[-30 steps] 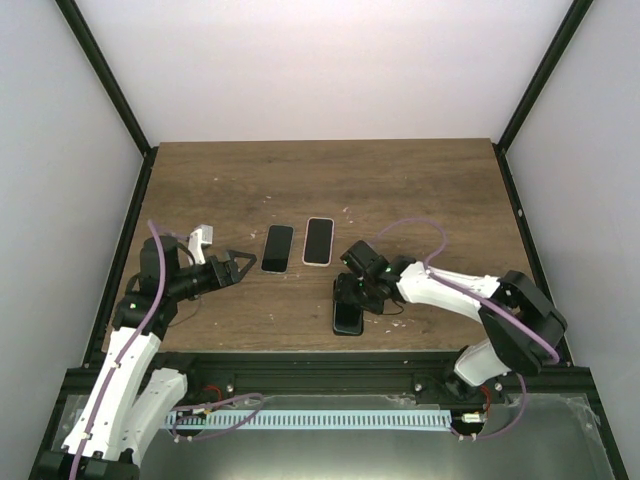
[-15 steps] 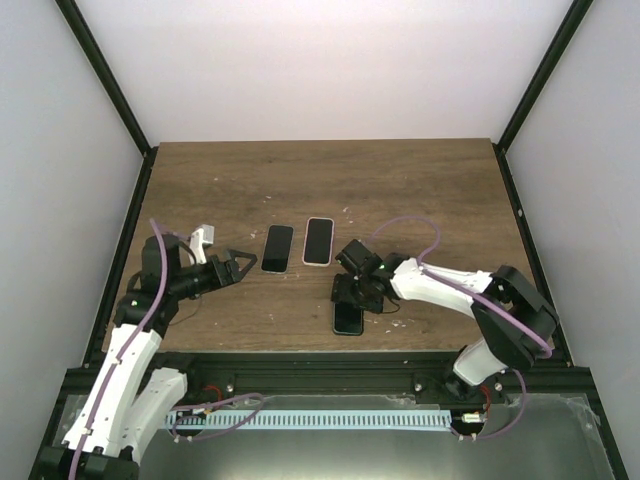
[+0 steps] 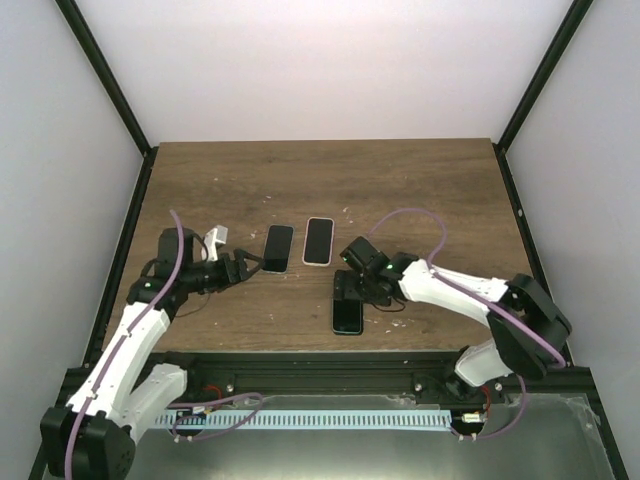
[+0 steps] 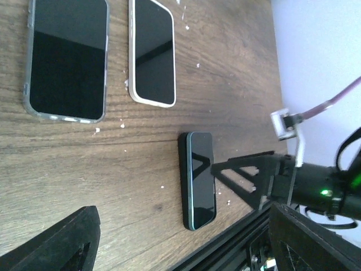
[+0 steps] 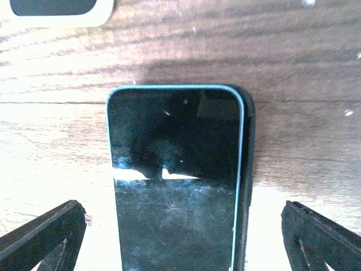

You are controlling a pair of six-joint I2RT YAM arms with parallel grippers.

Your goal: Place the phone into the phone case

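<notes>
Yet to grasp the teal-edged phone (image 3: pixel 347 316), bare at 5 o'clock from the clear phone case (image 3: pixel 278 248), with right gripper (image 3: pixel 348 298) and left gripper (image 3: pixel 250 264) spread open.

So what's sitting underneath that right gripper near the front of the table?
A black-screened phone with a teal rim lies flat on a thick black block on the brown wooden table, screen up, below the open right gripper. The phone hides most of the block beneath it, and its back can't be seen.
</notes>
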